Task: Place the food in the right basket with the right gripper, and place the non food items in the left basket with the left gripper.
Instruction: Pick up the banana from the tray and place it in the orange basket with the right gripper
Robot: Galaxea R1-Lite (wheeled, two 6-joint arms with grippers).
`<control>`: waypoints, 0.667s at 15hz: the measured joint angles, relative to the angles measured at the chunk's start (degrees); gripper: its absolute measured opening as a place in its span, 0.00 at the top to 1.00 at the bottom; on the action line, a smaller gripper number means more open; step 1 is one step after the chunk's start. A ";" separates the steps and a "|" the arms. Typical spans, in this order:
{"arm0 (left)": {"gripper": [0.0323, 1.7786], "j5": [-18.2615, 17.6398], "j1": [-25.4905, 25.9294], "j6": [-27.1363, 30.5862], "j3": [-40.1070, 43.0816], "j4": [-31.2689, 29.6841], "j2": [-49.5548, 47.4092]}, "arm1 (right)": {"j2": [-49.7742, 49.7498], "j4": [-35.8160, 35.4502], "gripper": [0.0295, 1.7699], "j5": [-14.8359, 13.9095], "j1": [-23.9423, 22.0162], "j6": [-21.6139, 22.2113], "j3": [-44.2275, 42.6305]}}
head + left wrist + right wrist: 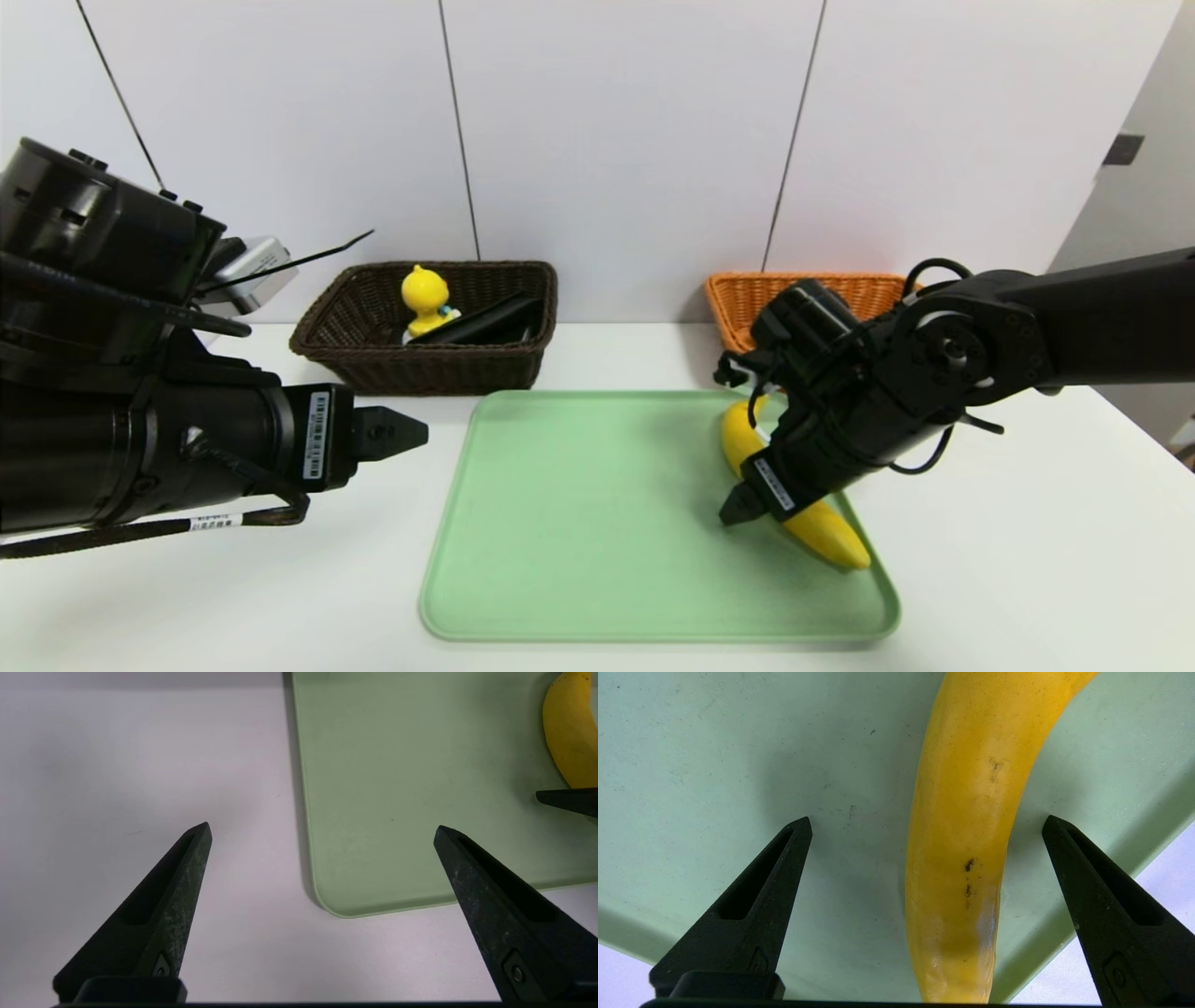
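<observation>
Two baskets (448, 378), one tray (597, 523), one banana (831, 534), one toy duck (426, 291).

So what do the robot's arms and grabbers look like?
Both arms are black, with chunky round joints and black cables. Each has a white label with small dark markings near its gripper. The left gripper and right gripper are black too, each with two long, pointy fingers that have hollow slots.
</observation>
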 joint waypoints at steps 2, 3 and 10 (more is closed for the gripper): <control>0.05 0.00 0.00 0.02 0.00 0.02 -0.13 | -0.02 0.00 0.30 -0.06 0.00 0.06 0.06; 0.05 0.00 0.00 0.00 0.00 0.00 -0.17 | -0.02 0.04 0.38 -0.04 0.02 0.06 0.06; 0.05 0.02 -0.01 0.00 0.00 0.00 -0.45 | -2.01 0.22 0.75 0.05 0.16 0.04 0.09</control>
